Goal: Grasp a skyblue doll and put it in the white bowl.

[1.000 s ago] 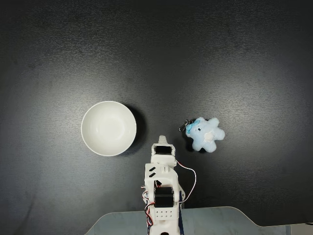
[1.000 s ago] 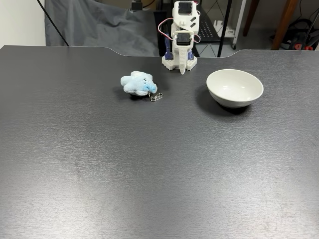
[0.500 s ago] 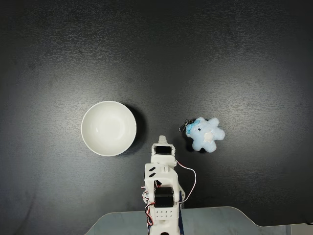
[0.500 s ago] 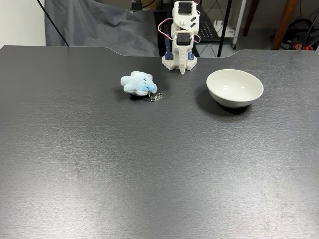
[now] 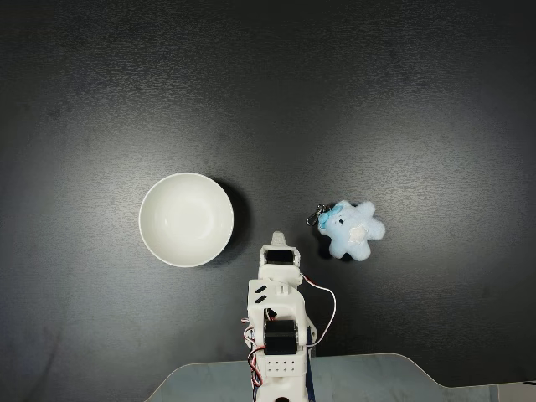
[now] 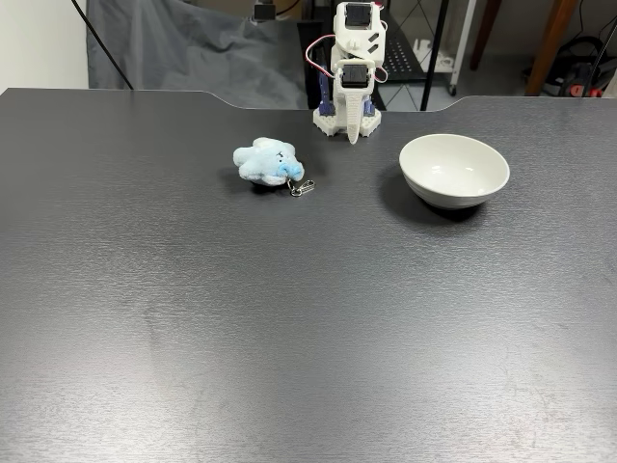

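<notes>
The skyblue doll [image 5: 352,229] lies flat on the black table, a fluffy pale-blue plush with its metal keyring clip [image 5: 316,216] pointing toward the arm. From the front it lies left of the arm's base, doll [image 6: 267,161] and clip [image 6: 302,188]. The white bowl [image 5: 186,219] stands upright with nothing in it, on the other side of the arm, bowl [image 6: 454,170]. My gripper [image 5: 278,239] is folded down over the arm's base between the two, touching neither. Its jaws are closed together into one narrow tip, gripper [image 6: 353,137], with nothing held.
The white arm base [image 5: 279,352] sits at the table's edge on a pale notch. Behind the table hang a grey cloth [image 6: 183,53] and black stand legs [image 6: 439,43]. The dark tabletop [image 6: 308,318] stretches wide in front of the doll and bowl.
</notes>
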Motion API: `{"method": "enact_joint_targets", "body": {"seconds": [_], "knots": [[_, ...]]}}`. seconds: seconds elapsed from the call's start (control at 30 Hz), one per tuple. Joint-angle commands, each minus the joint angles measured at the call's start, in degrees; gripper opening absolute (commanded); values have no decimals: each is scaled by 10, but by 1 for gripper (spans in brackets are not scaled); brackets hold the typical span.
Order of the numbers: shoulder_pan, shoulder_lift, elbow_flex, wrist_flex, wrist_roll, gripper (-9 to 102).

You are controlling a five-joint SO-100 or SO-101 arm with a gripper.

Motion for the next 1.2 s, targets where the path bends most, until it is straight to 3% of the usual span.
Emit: {"method": "enact_joint_targets", "body": {"seconds": [0.0,1.17], "knots": [[3,2,-6,3,-4,0],[-5,2,-5,2,2,-1]]}}
